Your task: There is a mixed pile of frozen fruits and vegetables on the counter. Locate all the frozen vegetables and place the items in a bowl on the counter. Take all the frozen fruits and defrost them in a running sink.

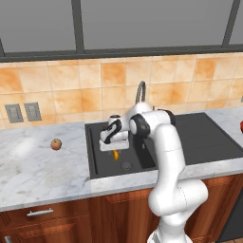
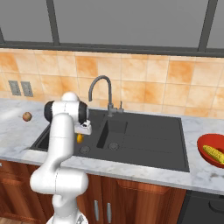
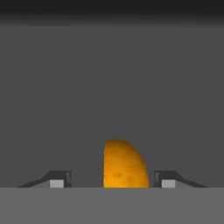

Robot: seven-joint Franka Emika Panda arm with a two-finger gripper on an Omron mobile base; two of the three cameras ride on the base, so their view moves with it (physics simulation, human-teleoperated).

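The jaws (image 3: 112, 179) are seen spread in the hand view, one dark fingertip (image 3: 59, 179) well to the left and the other to the right, with the orange half (image 3: 124, 165) standing between them and touching neither; whether the fruit rests on the basin floor or hangs free cannot be told. In the left base view the same orange half (image 1: 116, 154) is seen just below the jaws (image 1: 114, 146), over the floor of the left basin of the black sink (image 1: 199, 137), a little beyond its round drain (image 1: 126, 165). In the right base view the orange half (image 2: 79, 138) is just to the right of the white arm, inside that same basin. The dark gooseneck faucet (image 2: 101, 89) is set at the far edge of the sink, behind the divider between the basins. A reddish-tan apple-like ball (image 1: 56, 144) is left on the marble tabletop (image 1: 33, 166) to the left of the sink, well apart from it. Far to the right, a yellow corn cob (image 2: 213, 153) is held in a red bowl (image 2: 204, 151) on the tabletop beside the sink.
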